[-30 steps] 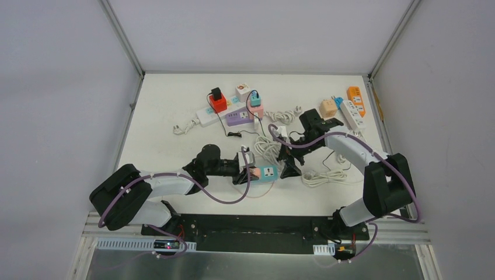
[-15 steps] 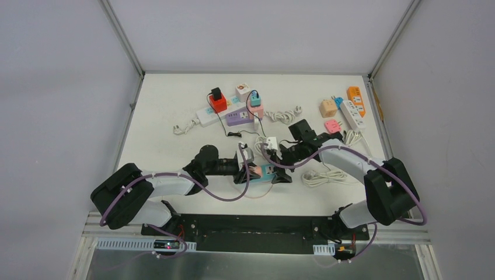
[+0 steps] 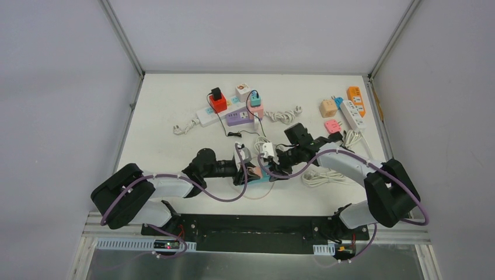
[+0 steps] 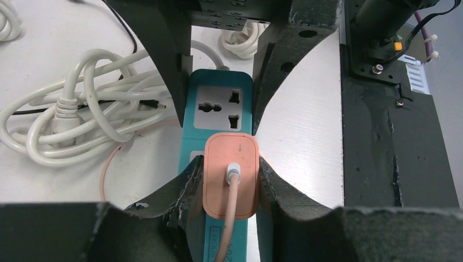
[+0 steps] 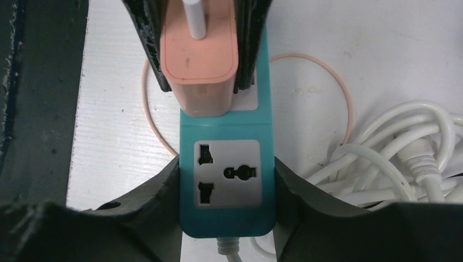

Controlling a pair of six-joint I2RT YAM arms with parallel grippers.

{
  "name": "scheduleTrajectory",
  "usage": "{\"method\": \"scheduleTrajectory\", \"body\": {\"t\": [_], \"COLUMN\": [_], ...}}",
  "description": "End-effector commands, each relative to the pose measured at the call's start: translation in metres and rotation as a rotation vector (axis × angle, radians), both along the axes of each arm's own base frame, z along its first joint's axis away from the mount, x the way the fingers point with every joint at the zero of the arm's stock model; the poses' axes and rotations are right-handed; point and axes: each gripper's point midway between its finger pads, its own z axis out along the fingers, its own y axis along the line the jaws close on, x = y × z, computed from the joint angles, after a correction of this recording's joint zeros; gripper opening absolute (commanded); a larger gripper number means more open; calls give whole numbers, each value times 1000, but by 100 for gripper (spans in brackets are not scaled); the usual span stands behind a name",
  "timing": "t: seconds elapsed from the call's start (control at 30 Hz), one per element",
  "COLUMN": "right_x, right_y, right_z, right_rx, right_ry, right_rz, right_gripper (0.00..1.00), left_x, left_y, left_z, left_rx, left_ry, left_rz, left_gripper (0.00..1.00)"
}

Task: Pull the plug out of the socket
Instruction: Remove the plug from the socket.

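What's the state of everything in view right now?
plug: seated in the power strip, not yet pulled.
power strip: held at its cable end.
second socket: empty.
left claw: shut on plug.
right claw: shut on power strip, fingers against both sides.
white cable: coiled, loose beside the strip.

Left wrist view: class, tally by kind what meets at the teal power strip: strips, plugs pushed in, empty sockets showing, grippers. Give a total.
Teal power strip: 1
Peach plug, pushed in: 1
Empty socket showing: 1
Grippers, the left gripper on the plug and the right gripper astride the strip: 2
Total: 5
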Motion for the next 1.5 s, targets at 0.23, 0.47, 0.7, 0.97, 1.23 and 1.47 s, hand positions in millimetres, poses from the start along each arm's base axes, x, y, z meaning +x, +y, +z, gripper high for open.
{"method": "scheduleTrajectory", "body": {"t": [0.23,0.47,0.7,0.97,1.23,1.47], "right_x": [0,-1,-1,-3,-2,-3], "right_y": [8,7,7,9,8,8], "right_z": [33,35,37,37,35,34], "right_rx": [41,27,31,35,26,23], "right_ry": [-52,-41,-39,-16,-19,-11], "right_rz": [48,52,47,49,46,49], "right_gripper": [0,0,0,0,0,0], "left_x": [-3,2,-4,-8,-7,-14], "left_y": [-11,-16,-5,-16,-12,-13], "left_z": [24,0,18,9,2,14], "left_rx": [-46,149,-72,-75,78,-135], "left_ry": [-159,-221,-133,-86,-200,-15], "left_rz": [-31,-27,42,4,48,36], "left_gripper": [0,0,0,0,0,0]}}
